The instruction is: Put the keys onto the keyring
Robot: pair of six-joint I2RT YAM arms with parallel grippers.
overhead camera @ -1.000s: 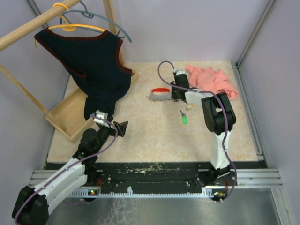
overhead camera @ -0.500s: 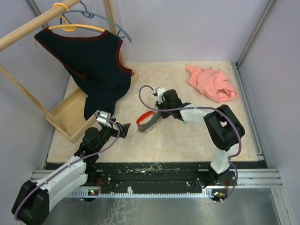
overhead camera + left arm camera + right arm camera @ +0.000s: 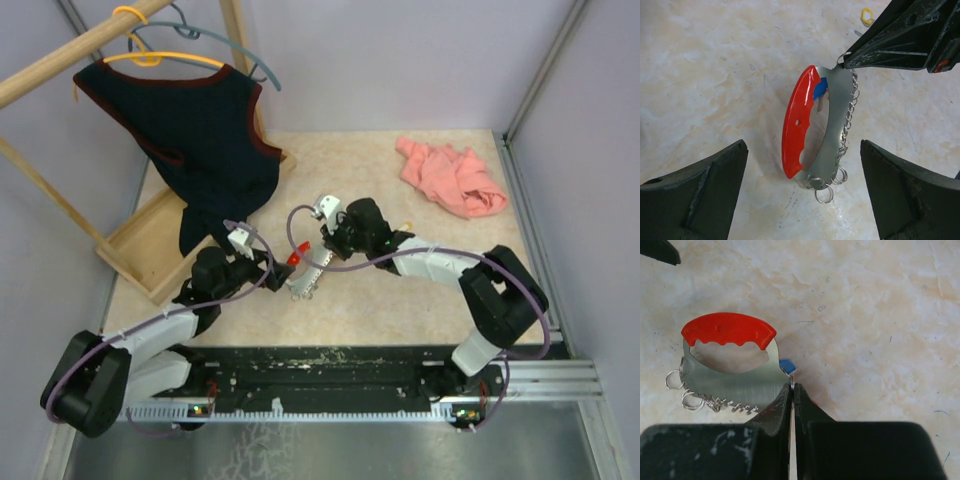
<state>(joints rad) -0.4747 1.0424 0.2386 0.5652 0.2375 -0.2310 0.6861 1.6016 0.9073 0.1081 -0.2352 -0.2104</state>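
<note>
Reaching in from the near left over a pale marbled surface [image 3: 420, 300], the left hand [image 3: 264, 266] hovers low with its 2 fingers [image 3: 700, 195] spread as wide as they go, holding nothing. The keyring [image 3: 796, 120] sits in the gap between them, touching neither. The keyring is a silvery plate with a curved red grip [image 3: 727, 329] along 1 edge and a small blue piece [image 3: 785, 365] at 1 corner. A fine chain [image 3: 849, 115] carrying several small wire rings [image 3: 824, 194] runs along the other edge. It stands on edge near the middle of the surface, tilted, with its ringed end lowest; whether that end rests on the surface cannot be told. The right hand [image 3: 792, 390], stretched across from the right, is pinched fully shut on the keyring's upper corner, by the blue piece. Just beyond, a tiny yellow item [image 3: 867, 15] lies on the surface. Farther back on the right lies a crumpled pink cloth [image 3: 450, 178], well apart from both hands. At the far left a dark vest [image 3: 200, 130] hangs on a yellow hanger [image 3: 150, 57] from a wooden rack [image 3: 60, 58], with a grey hanger [image 3: 235, 48] beside it.
</note>
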